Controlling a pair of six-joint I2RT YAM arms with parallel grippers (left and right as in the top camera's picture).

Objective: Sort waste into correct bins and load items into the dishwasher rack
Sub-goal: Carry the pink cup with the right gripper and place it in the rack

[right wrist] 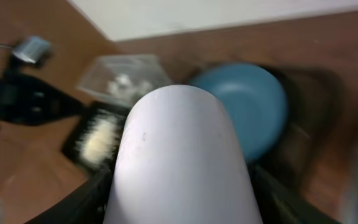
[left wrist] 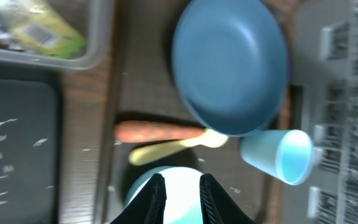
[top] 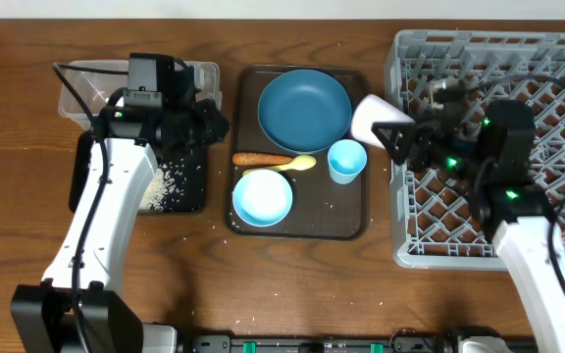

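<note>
The bowl (top: 263, 197) sits nearest on the brown tray (top: 351, 227), with the carrot (top: 261, 158) just past it and the blue cup (top: 346, 161) at its 2 o'clock. The left gripper (left wrist: 179, 194) hangs by that tray's 10 o'clock corner, its 2 fingers slightly apart and empty. The right gripper (right wrist: 182, 190) clamps the pale cup (top: 371, 118) just outside the rack's (top: 557, 245) 10 o'clock edge. The plate (top: 304, 108) lies farthest.

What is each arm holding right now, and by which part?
Right tool holds the pale pink cup by its wide open end. Left tool holds nothing.
</note>
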